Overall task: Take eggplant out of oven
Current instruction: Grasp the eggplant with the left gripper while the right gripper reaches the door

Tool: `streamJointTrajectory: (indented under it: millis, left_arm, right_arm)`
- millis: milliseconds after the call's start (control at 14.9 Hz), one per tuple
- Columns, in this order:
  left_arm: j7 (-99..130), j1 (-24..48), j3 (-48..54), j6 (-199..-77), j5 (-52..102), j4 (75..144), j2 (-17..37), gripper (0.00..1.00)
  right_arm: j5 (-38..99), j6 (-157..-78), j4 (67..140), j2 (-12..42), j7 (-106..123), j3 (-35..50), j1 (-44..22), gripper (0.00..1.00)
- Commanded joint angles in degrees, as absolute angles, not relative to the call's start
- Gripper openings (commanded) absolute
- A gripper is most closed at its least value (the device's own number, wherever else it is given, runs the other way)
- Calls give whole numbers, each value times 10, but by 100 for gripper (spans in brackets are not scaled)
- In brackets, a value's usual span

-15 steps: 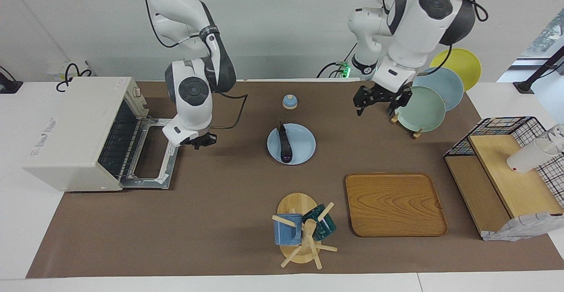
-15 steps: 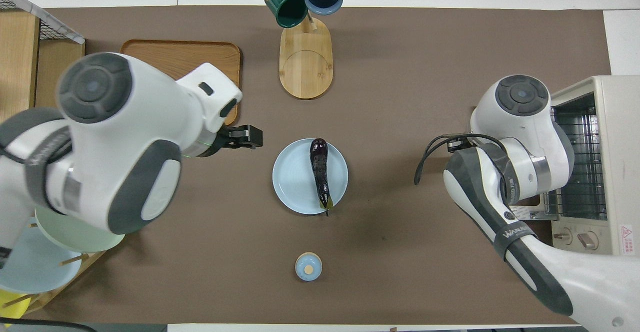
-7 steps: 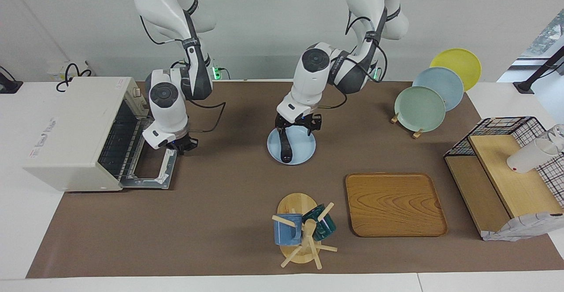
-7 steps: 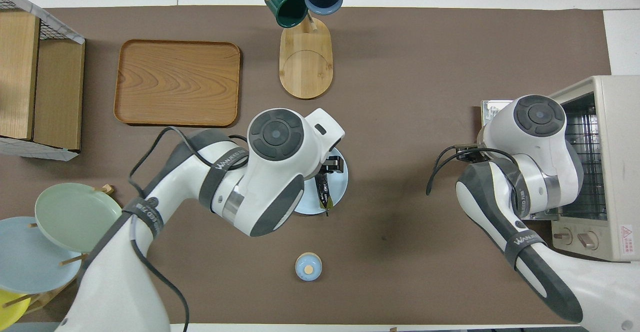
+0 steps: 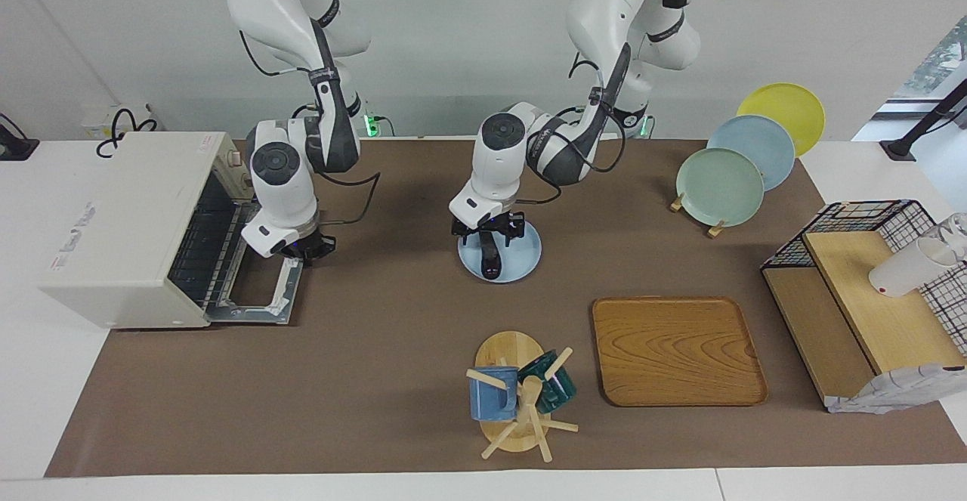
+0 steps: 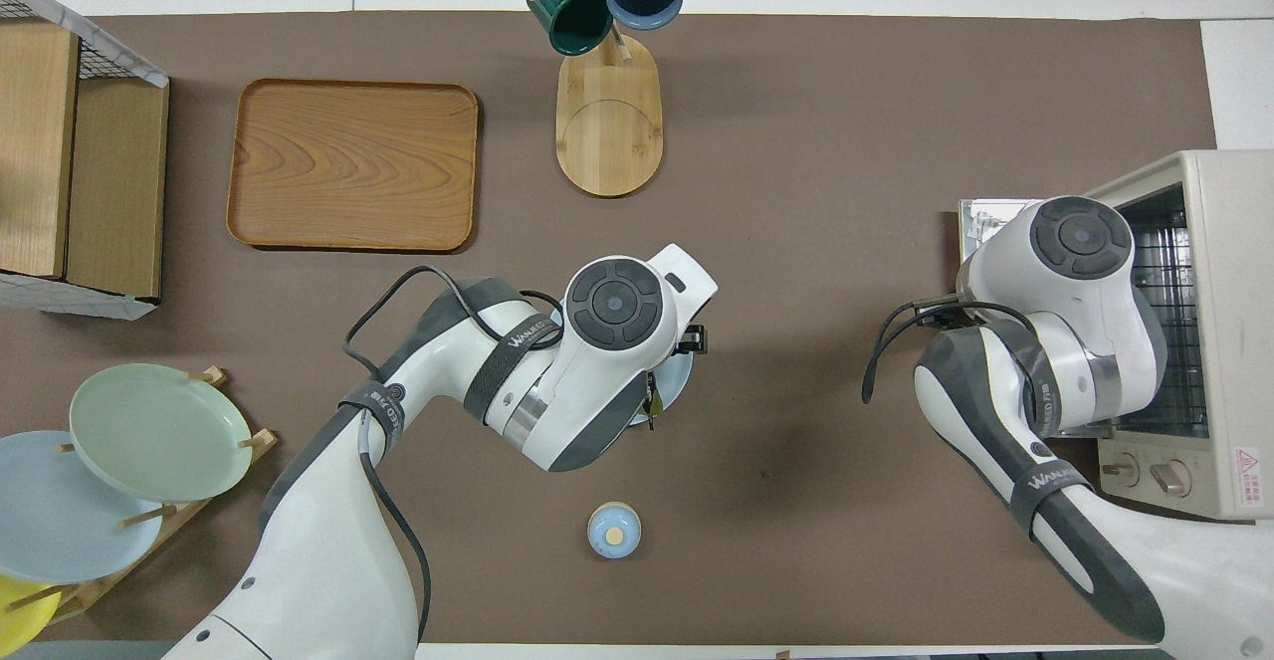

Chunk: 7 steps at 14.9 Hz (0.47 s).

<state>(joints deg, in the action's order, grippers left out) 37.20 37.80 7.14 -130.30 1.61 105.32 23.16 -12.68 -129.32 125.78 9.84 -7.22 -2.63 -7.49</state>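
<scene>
Glossy dark eggplant [image 5: 489,254] on a round pale-blue plate [image 5: 524,259]; left gripper [image 5: 487,230] spread over it. Right gripper [image 5: 305,248] pressed together over the boxy oven [image 5: 121,229] door, nine o'clock on the brown mat [image 5: 378,350].

The oven [image 5: 128,229] stands open, its dropped door [image 5: 261,289] (right gripper [image 5: 306,248] over it) crowding the mouth.

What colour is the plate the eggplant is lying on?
Light blue. The plate under the eggplant shows best in the facing view.
</scene>
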Motion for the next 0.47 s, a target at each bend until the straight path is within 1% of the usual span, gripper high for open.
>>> streamJointTrajectory:
  millis: [0, 67, 201, 335, 402]
  left_arm:
    - [384, 387, 63, -1350, 4, 1093, 226, 98]
    - [384, 387, 63, -1350, 4, 1092, 226, 96]
    - [383, 383, 63, -1347, 4, 1085, 227, 95]
    - [381, 381, 63, -1342, 5, 1075, 228, 90]
    - [381, 381, 63, -1341, 5, 1074, 228, 82]
  right_arm:
    - [-198, -1296, 1268, 88, -55, -24, -61, 0]
    - [-220, -1282, 1258, 88, -45, -24, -63, 0]
    - [-224, -1199, 1211, 82, 16, -23, -58, 0]
    - [-214, -1124, 1154, 70, 58, -23, -44, 0]
    - [-201, -1102, 1136, 62, 62, -23, -44, 0]
